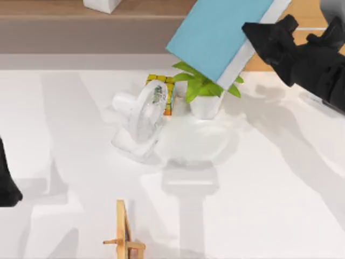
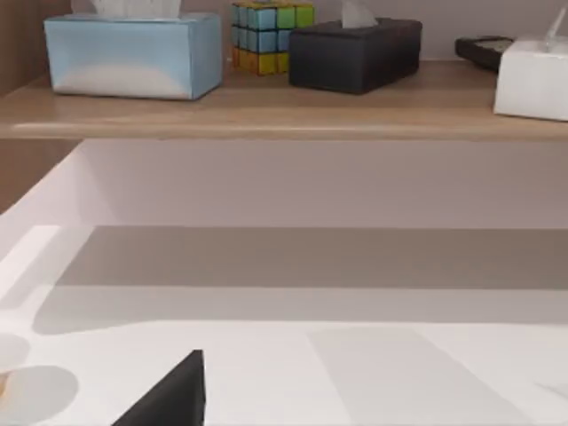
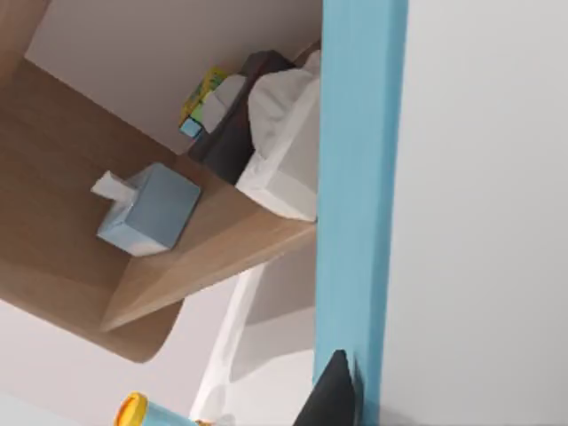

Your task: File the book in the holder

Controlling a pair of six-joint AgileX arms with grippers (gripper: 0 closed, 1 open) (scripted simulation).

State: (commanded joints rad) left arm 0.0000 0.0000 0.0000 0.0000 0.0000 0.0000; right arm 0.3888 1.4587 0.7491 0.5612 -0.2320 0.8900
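My right gripper [image 1: 257,40] is clamped on the teal-blue book [image 1: 218,32], held aloft; its long axis slants away; the wooden holder [image 1: 124,229] lies well off, nearer my parked left arm [image 1: 8,183].

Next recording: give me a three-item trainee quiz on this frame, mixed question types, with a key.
1. True or false: the book lies flat on the table.
2. Which pincer grips the book?
A. left pincer
B. right pincer
C. both
3. Fill in: directly under the raised book, in the top view, stands a potted ____.

Key:
1. False. It is lifted and tilted above the table's far side, in the right pincer.
2. B. The right pincer clamps the book's white page edge; the left arm sits parked at the table's left edge.
3. Plant, in a white pot beside the small white fan.
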